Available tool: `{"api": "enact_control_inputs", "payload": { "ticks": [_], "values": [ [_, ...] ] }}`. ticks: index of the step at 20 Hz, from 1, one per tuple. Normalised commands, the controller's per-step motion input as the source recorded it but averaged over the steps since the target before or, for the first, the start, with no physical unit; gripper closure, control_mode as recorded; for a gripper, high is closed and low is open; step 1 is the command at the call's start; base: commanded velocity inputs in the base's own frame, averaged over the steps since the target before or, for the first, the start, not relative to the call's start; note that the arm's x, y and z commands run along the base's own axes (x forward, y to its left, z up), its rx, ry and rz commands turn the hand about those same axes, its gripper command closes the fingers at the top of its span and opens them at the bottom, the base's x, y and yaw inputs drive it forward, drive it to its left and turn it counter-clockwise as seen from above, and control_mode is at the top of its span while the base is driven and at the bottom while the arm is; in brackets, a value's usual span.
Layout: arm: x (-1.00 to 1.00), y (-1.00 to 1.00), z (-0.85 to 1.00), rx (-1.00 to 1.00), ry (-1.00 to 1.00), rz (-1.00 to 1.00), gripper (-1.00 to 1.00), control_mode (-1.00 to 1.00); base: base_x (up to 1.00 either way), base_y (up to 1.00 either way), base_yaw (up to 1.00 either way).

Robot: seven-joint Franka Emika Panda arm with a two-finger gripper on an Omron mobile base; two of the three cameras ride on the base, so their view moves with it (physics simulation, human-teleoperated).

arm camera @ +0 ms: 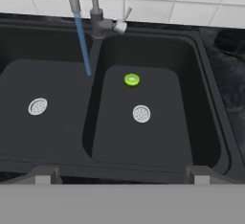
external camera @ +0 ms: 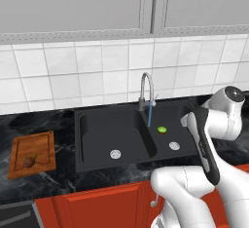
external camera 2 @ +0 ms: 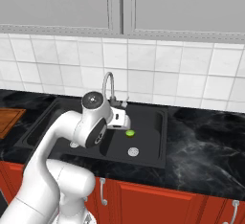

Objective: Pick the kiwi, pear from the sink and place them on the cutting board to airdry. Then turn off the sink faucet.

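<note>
Black sink (arm camera: 210, 137) with kiwi (arm camera: 131, 79) in right basin, claw (arm camera: 122, 174) above, spread wide, empty.

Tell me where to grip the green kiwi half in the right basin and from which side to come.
Come straight down from above: the kiwi lies flat on the sink floor, cut face up, clear of the drain and walls. Close the gripper across its round sides, low near the floor; the water stream falls on the divider between the basins.
</note>
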Motion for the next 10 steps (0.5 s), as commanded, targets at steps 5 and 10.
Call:
{"api": "enact_control_inputs", "payload": {
  "ticks": [5, 10],
  "values": [
    [0.23, -0.1, -0.15, 0.02, 0.0, 0.0, -1.0, -1.0, 0.0, 0.0, 0.0],
    [0.23, -0.11, -0.2, 0.06, 0.0, 0.0, -1.0, -1.0, 0.0, 0.0, 0.0]
  ]
}}
